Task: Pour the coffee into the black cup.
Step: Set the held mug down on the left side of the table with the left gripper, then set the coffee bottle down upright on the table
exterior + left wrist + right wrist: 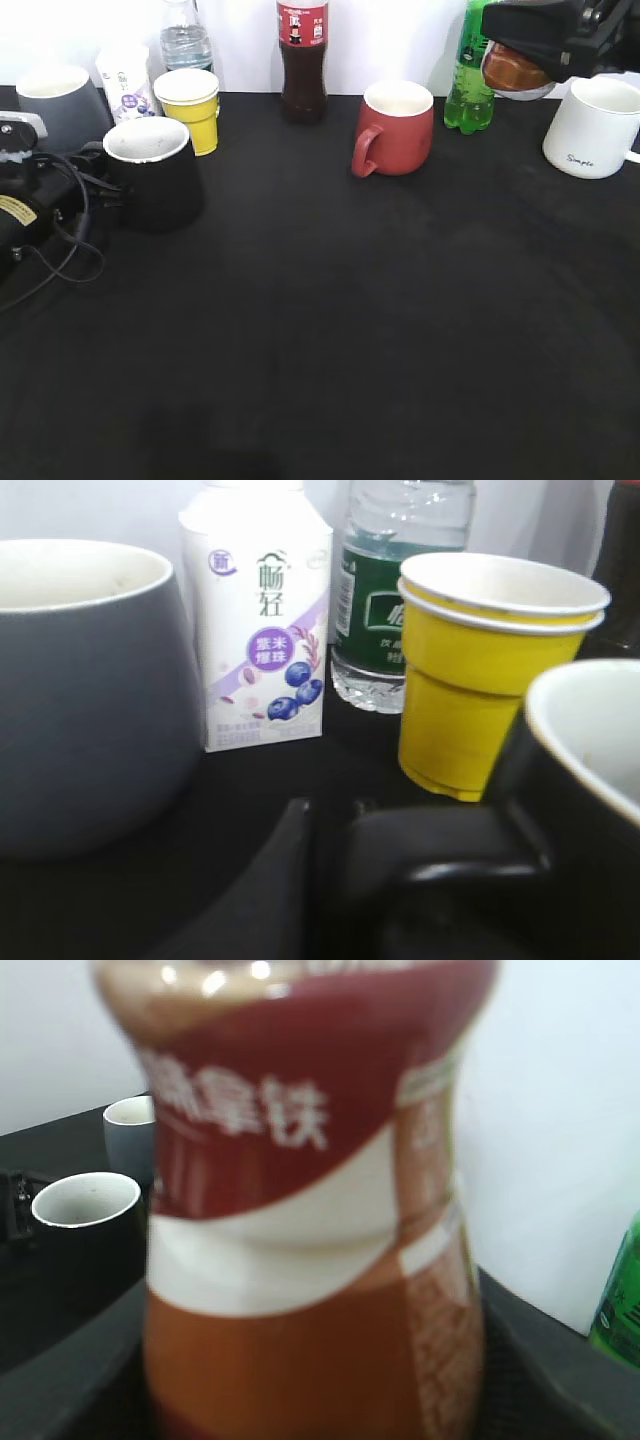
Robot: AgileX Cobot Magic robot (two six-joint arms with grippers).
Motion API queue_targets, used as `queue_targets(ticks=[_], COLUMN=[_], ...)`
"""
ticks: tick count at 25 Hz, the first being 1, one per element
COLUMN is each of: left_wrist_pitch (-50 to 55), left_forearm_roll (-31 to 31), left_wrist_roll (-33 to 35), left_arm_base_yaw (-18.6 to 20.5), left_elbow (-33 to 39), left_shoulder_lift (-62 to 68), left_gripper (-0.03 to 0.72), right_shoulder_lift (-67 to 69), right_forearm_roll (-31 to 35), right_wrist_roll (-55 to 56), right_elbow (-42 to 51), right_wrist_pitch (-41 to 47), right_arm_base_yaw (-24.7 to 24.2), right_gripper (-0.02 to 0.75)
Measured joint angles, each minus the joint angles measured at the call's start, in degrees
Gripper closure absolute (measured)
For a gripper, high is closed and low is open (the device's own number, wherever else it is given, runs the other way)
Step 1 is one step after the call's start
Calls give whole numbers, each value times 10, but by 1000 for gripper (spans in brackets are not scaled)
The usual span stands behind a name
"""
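Note:
The coffee bottle (513, 68), curvy with a red and white label and brown liquid, is held in my right gripper (535, 45) above the table's far right, near the green bottle. It fills the right wrist view (310, 1260), with my right gripper's fingers (310, 1410) shut on its two sides. The black cup (150, 175) with a white interior stands at the left; it also shows in the left wrist view (590, 780) and the right wrist view (85, 1220). My left gripper (100, 182) is shut at the cup's handle (335, 850).
A grey mug (60, 105), yogurt carton (125, 80), water bottle (185, 40) and yellow paper cups (190, 105) crowd behind the black cup. A cola bottle (302, 60), red-brown mug (398, 125), green bottle (468, 90) and white mug (595, 125) stand along the back.

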Motion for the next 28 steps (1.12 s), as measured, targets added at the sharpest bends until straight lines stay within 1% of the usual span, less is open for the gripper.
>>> queue_targets(ticks=[2,6,9,13,15,16,17,19,20,24,28], left_wrist_pitch=[-14,-23,20,42,84,104,123,158,166,168,169], left_forearm_roll=[-7,-12,-13,-7,28,52,69,96,111,117,131], left_wrist_roll=[-3,-5,-5,-12,-18,-21,-26,-39,-41,-50,-64], left_arm_base_yaw=[0,0,0,-1,-1,-1,-1,-1,-1,-1,-3], left_elbow=[20,64,118,203,210,210,210,210,210,210,210], left_shoulder_lift=[-4,-26,-70,-183,-250,-281,-305,-345,-359,-375,-375], left_gripper=[531,480,457,449,449,449,449,449,449,448,448], right_shoulder_lift=[0,0,0,0,0,2,7,21,30,108,206], right_forearm_roll=[0,0,0,0,4,20,50,152,180,250,338], right_wrist_roll=[1,1,1,-13,-37,-57,-92,-187,-217,-286,-375], right_elbow=[0,0,0,3,28,48,69,98,101,102,102], right_wrist_pitch=[0,0,6,59,71,73,75,77,78,62,-17], right_arm_base_yaw=[0,0,0,0,0,0,0,0,0,0,0], right_gripper=[210,210,210,210,210,210,210,210,210,210,210])
